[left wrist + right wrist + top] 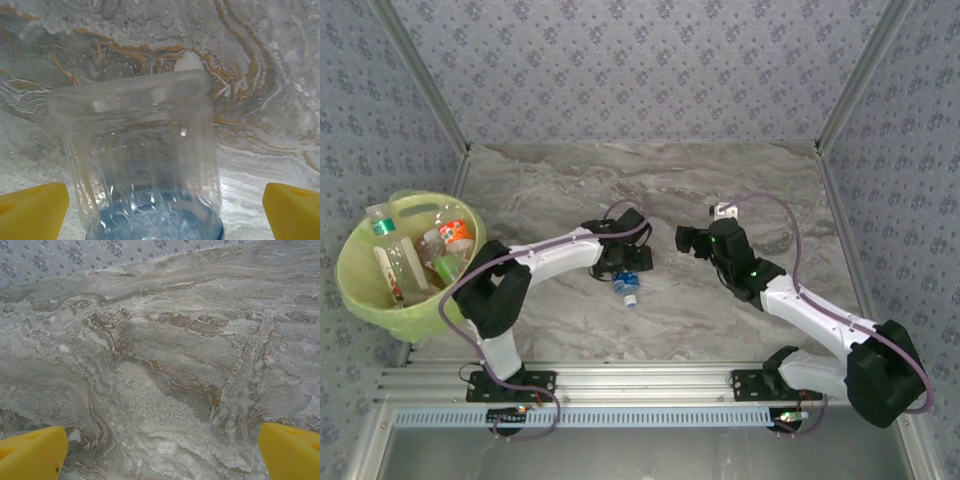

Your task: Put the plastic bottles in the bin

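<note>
Bottle [145, 150] lies inside your left end effector [160, 212], spread wide to straddle it before squeeze and carry to the bin [360, 300]; right end effector [160, 452] equally wide, empty over the surface [160, 340].

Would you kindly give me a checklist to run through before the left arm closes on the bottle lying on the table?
1. Open left gripper: ok, jaws stand wide.
2. Bottle centred between them: ok in the left wrist view.
3. Bottle free to lift: ok, it lies alone on the table.
4. Path clear of the right gripper: ok, it is open above bare table, apart from the bottle.
5. Room in the bin: ok, several bottles inside, opening not full.
6. How low the left gripper sits around the bottle: cannot tell.
</note>
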